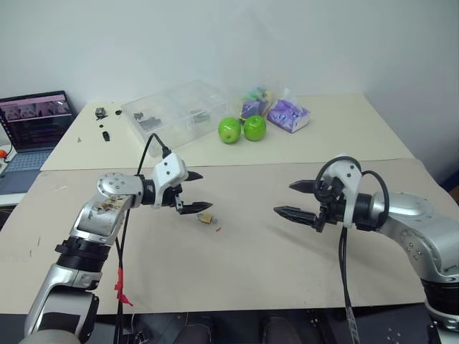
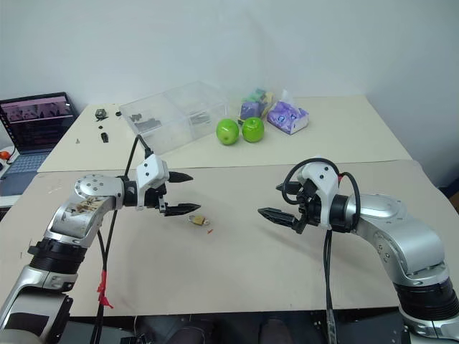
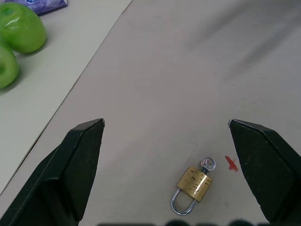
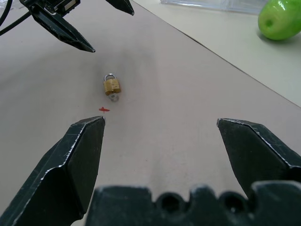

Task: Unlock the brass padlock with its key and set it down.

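We see the brass padlock (image 1: 206,218) just beyond our left gripper (image 1: 193,191), both grippers released; the right gripper (image 1: 300,199) is farther off.

Padlock (image 1: 206,218) on table (image 1: 237,265) between left hand (image 1: 193,192) and right hand (image 1: 295,199).

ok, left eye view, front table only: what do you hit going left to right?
left gripper, fingers open → brass padlock → small red mark → right gripper, fingers open
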`<control>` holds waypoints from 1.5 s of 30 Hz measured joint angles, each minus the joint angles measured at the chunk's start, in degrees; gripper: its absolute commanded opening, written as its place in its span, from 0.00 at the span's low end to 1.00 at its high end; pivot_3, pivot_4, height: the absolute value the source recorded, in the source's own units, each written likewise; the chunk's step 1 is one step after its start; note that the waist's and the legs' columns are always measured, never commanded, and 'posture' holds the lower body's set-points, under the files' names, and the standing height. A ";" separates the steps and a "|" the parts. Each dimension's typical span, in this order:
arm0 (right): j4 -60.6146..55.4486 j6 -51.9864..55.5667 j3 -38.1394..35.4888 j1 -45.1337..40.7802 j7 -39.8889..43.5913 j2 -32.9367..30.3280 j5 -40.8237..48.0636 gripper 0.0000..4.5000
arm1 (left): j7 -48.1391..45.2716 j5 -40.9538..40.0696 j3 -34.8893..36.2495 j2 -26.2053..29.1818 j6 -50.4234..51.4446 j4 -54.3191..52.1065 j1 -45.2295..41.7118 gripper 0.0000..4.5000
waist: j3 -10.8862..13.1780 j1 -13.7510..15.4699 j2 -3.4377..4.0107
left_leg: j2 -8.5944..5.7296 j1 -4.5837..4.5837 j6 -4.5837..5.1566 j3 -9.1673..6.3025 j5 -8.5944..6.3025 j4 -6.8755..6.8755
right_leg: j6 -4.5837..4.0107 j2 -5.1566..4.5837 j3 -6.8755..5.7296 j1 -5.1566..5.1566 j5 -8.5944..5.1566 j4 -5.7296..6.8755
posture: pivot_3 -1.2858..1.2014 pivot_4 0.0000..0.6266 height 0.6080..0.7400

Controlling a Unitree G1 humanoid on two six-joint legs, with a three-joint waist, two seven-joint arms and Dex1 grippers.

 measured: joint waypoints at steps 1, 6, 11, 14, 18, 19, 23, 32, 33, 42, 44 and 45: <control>0.00 0.00 0.00 0.00 0.00 0.00 0.00 0.99 | 0.00 0.00 0.00 0.00 0.00 0.00 0.00 1.00 | 0.00 0.00 0.00 | 0.00 0.00 0.00 0.00 0.00 0.00 | 0.00 0.00 0.00 0.00 0.00 0.00 | 0.52 0.24 1.00; 1.14 1.82 4.50 -6.14 2.15 -2.03 -0.73 0.99 | -0.71 -1.92 4.86 3.99 0.13 4.78 1.42 1.00 | 0.00 -1.43 0.03 | 0.11 0.07 0.04 0.02 -0.02 -0.06 | -0.12 0.20 0.05 -0.08 0.07 -0.02 | 0.52 0.24 1.00; 5.30 2.58 10.73 -16.44 5.67 4.45 -0.07 0.99 | -0.27 -0.01 7.82 7.48 -4.24 5.84 5.74 1.00 | -0.05 -2.08 0.06 | 0.18 0.19 0.04 -0.06 -0.02 -0.26 | -0.12 0.24 0.01 -0.04 0.06 -0.01 | 0.52 0.24 1.00; 9.47 0.52 18.39 -18.51 8.67 8.47 -2.86 0.99 | 0.37 3.56 6.53 8.50 -8.35 6.25 8.44 1.00 | -0.05 -1.95 0.05 | 0.12 0.08 0.02 -0.09 -0.01 -0.23 | -0.15 0.20 0.02 -0.13 0.08 0.02 | 0.52 0.24 1.00; 21.80 -6.70 26.96 -23.67 10.31 15.54 -11.55 0.99 | 2.37 5.66 7.30 10.53 -11.59 6.95 10.36 1.00 | -0.05 -1.74 0.06 | 0.08 0.12 -0.01 -0.09 -0.01 -0.27 | -0.22 0.19 0.03 -0.18 0.12 0.04 | 0.52 0.24 1.00; 25.08 -8.45 27.98 -24.88 10.36 17.69 -13.19 0.99 | 2.74 5.96 7.73 11.01 -12.06 6.73 11.14 1.00 | -0.06 -1.78 0.06 | 0.10 0.12 -0.03 -0.09 -0.01 -0.29 | -0.22 0.22 0.03 -0.22 0.12 0.05 | 0.52 0.24 1.00; 35.24 -14.87 29.96 -27.99 10.11 24.98 -18.11 0.99 | 3.68 6.04 8.98 12.12 -12.26 5.92 14.67 1.00 | -0.06 -2.22 0.08 | 0.11 0.09 -0.18 -0.14 0.02 -0.31 | -0.27 0.24 0.01 -0.39 0.16 0.18 | 0.52 0.24 1.00; 42.14 -20.31 31.22 -29.60 12.63 30.22 -22.80 0.99 | 3.46 5.28 11.27 13.33 -11.40 3.48 16.99 1.00 | -0.07 -2.35 0.11 | 0.10 0.11 -0.41 -0.20 -0.05 -0.33 | -0.34 0.27 -0.03 -0.38 0.20 0.18 | 0.52 0.24 1.00; 42.14 -20.29 31.22 -29.60 13.00 30.41 -22.80 0.99 | 3.34 5.00 11.27 13.31 -11.36 3.39 16.98 1.00 | -0.07 -2.44 0.12 | 0.10 0.11 -0.41 -0.20 -0.05 -0.33 | -0.34 0.27 -0.03 -0.38 0.20 0.19 | 0.52 0.24 1.00; 27.82 -11.04 27.01 -24.24 18.55 19.07 -19.67 0.99 | -5.39 4.34 0.63 7.62 -13.02 4.53 9.04 1.00 | -0.09 -1.36 0.13 | 0.04 0.04 -0.42 -0.23 -0.05 -0.21 | -0.34 0.25 -0.15 -0.27 0.21 0.13 | 0.52 0.24 1.00; 22.57 -6.59 23.82 -21.60 19.60 14.34 -16.96 0.99 | -8.48 5.24 -2.14 6.28 -15.49 8.55 4.66 1.00 | -0.10 -0.78 0.12 | 0.04 0.03 -0.42 -0.17 -0.06 -0.14 | -0.34 0.28 -0.21 -0.22 0.21 0.07 | 0.52 0.24 1.00; 19.11 -3.85 21.49 -19.59 20.25 10.91 -14.78 0.99 | -10.27 6.08 -3.61 5.27 -17.43 11.75 1.58 1.00 | -0.09 -0.48 0.14 | 0.02 -0.02 -0.41 -0.24 -0.06 -0.13 | -0.34 0.24 -0.26 -0.18 0.20 0.06 | 0.52 0.24 1.00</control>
